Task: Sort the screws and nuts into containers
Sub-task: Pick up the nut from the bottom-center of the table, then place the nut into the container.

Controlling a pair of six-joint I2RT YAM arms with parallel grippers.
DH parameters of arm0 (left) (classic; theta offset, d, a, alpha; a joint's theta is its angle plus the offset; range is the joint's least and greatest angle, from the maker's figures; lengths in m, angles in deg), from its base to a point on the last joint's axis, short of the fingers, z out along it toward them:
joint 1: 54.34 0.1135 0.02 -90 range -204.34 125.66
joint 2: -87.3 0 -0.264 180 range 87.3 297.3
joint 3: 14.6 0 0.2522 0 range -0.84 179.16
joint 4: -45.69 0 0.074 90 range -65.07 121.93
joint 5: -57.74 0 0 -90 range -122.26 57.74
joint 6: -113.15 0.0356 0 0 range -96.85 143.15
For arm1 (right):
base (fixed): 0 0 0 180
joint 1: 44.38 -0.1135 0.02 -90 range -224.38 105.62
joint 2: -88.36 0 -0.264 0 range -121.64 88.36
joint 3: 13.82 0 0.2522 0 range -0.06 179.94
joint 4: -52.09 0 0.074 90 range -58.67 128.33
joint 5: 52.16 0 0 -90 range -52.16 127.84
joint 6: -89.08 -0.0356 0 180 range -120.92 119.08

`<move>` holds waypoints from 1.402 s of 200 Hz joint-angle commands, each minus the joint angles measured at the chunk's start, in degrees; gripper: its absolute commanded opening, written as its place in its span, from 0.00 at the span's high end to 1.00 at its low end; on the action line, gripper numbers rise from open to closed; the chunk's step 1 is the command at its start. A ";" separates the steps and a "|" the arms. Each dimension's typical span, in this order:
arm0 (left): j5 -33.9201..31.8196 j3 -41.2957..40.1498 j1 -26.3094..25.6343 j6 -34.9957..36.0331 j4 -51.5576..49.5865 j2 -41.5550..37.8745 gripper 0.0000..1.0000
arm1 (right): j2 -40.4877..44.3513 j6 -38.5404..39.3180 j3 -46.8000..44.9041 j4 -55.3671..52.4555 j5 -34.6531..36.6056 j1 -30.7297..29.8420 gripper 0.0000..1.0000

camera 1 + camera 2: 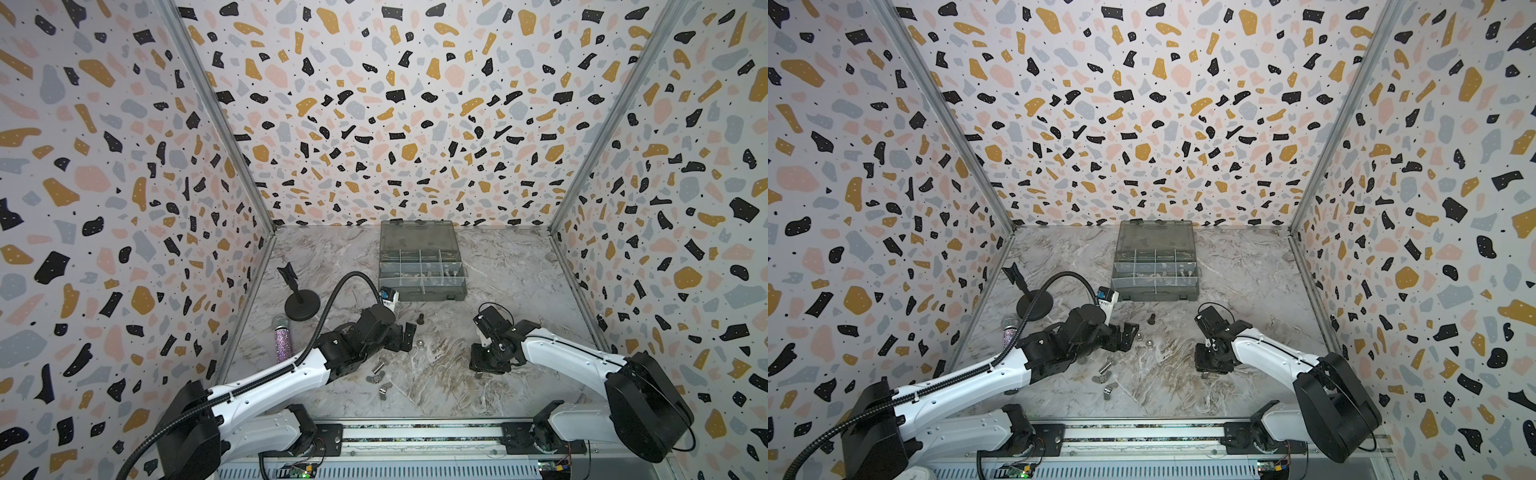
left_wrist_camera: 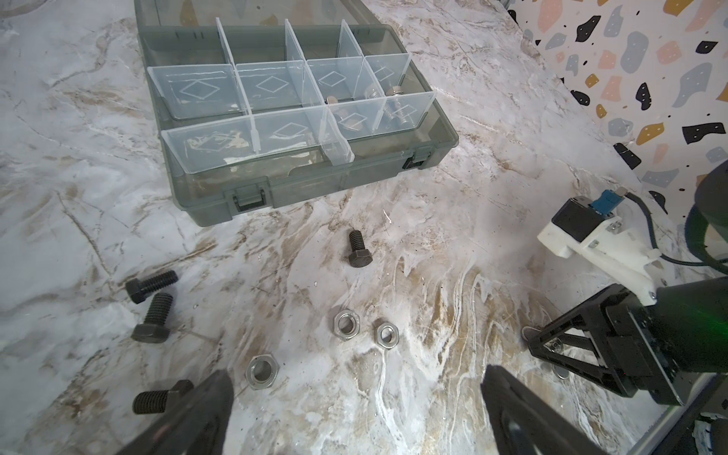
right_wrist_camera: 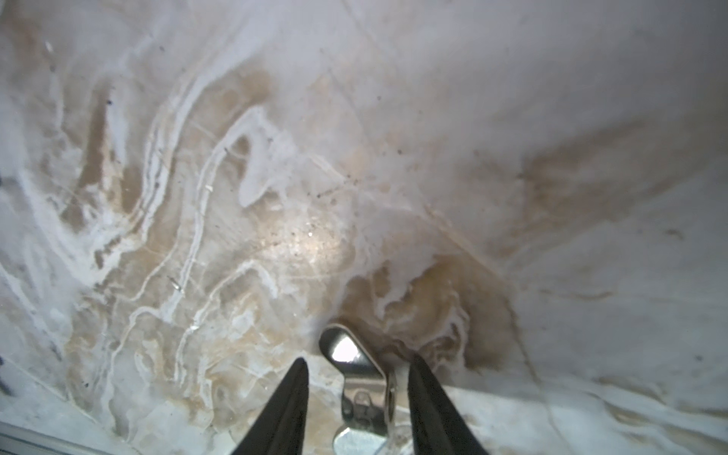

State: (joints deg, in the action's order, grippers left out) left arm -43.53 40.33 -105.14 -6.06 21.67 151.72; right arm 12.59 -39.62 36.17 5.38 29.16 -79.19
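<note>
A wing nut point(image 3: 362, 398) near the counter's point(image 3: 551, 157) front edge is straddled, ungripped, by the right gripper's point(image 3: 358, 362) half-closed fingers. The left gripper point(image 2: 356, 374) is held wide open, empty, over screws point(image 2: 358, 256) and nuts point(image 2: 346, 324) mid-counter.

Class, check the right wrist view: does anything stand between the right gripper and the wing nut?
Nothing visible does: the wing nut lies between the parted fingers of the right gripper, a gap showing beside one.

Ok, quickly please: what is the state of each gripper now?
Left gripper: wide open, holding nothing.
Right gripper: open, fingers on both sides of the wing nut, not yet gripping it.
</note>
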 commanded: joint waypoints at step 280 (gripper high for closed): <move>-0.80 17.35 7.35 6.00 -7.42 8.29 0.00 | -39.83 14.71 61.49 -2.01 0.83 8.38 0.87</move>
State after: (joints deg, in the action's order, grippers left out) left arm -45.08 55.06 -98.37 -1.80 15.44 157.91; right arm -23.67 -26.74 89.96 3.57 32.30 -72.06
